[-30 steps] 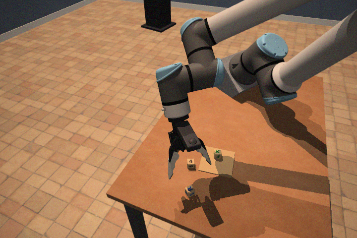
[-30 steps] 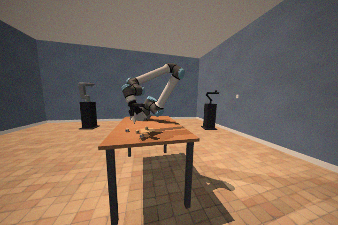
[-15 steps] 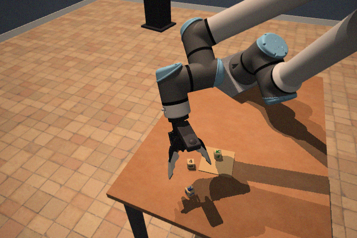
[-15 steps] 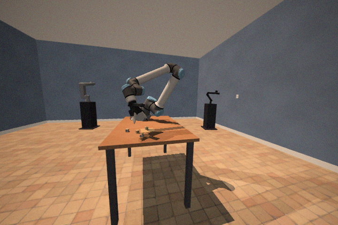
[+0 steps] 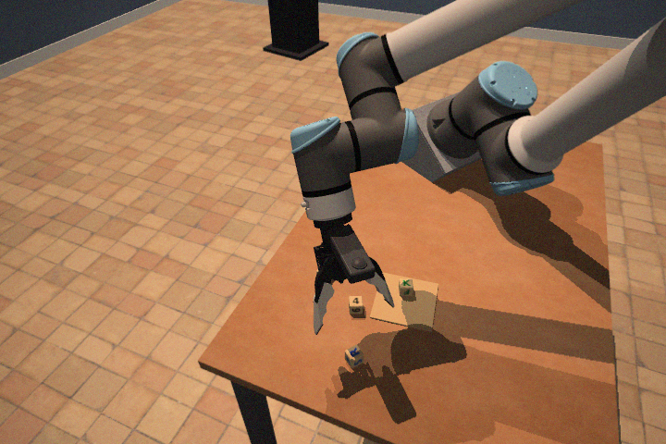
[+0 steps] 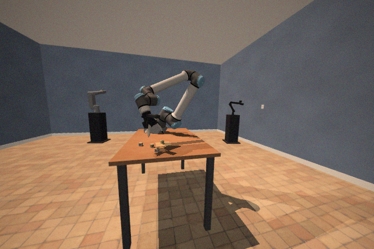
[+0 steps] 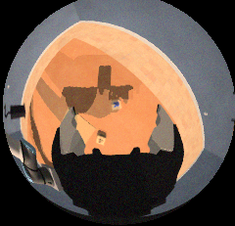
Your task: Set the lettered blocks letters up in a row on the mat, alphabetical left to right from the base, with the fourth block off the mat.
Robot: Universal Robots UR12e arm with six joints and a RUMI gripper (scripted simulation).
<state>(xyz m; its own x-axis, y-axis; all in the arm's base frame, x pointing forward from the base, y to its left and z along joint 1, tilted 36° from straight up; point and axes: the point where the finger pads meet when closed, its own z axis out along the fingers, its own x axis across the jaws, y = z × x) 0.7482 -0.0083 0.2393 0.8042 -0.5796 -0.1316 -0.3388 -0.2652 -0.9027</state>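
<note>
My gripper (image 5: 354,318) (image 7: 117,107) is open and empty, high above the table. A block with a green K on top (image 5: 406,286) (image 6: 162,141) stands on the pale mat (image 5: 420,314). A block with a 4 on top (image 5: 355,305) (image 6: 152,145) (image 7: 101,138) stands just off the mat's left edge in the top view. A block with a blue R on top (image 5: 353,355) (image 6: 156,150) (image 7: 116,105) stands off the mat, nearer the table's front edge, and looks turned. Another block (image 6: 141,143) stands off the mat, farthest left in the exterior view; its top is unreadable. In the top view it is hidden, apparently behind the gripper.
The wooden table (image 5: 271,335) (image 6: 128,156) has its near edge beyond the R block in the top view. The arm's shadow falls over part of the mat and beside the R block. Two black pedestals (image 6: 97,127) (image 6: 232,129) with small arms stand away from the table.
</note>
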